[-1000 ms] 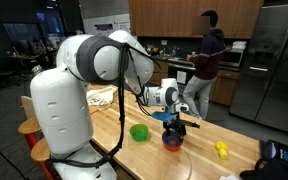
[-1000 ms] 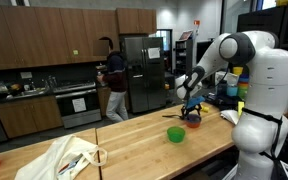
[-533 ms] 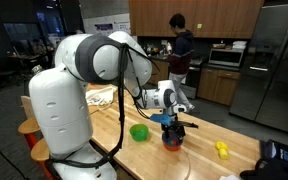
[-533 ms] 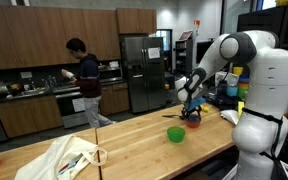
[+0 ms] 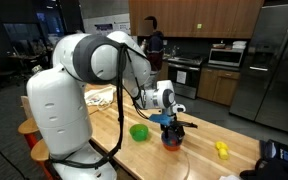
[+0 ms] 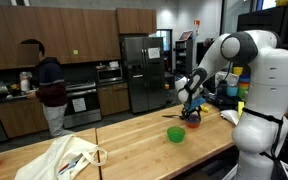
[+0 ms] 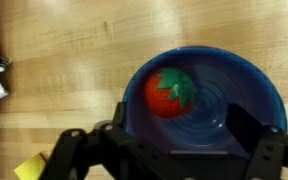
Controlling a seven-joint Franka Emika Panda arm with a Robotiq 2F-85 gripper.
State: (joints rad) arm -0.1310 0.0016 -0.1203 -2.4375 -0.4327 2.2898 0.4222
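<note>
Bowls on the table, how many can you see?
2. A blue bowl holding a red toy fruit sits right below the fingers. A green bowl sits near it on the table. Others may be hidden.

Green bowl [image 5: 139, 131], yellow object [image 5: 222, 149], white bag [image 6: 69, 157]

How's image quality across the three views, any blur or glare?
Wrist view: soft overall; gripper dark and out of focus along the bottom edge, red fruit in the blue bowl still readable, faint sheen on the bowl. Both exterior views: low detail, green bowl clear, the person in the dim kitchen soft.
</note>
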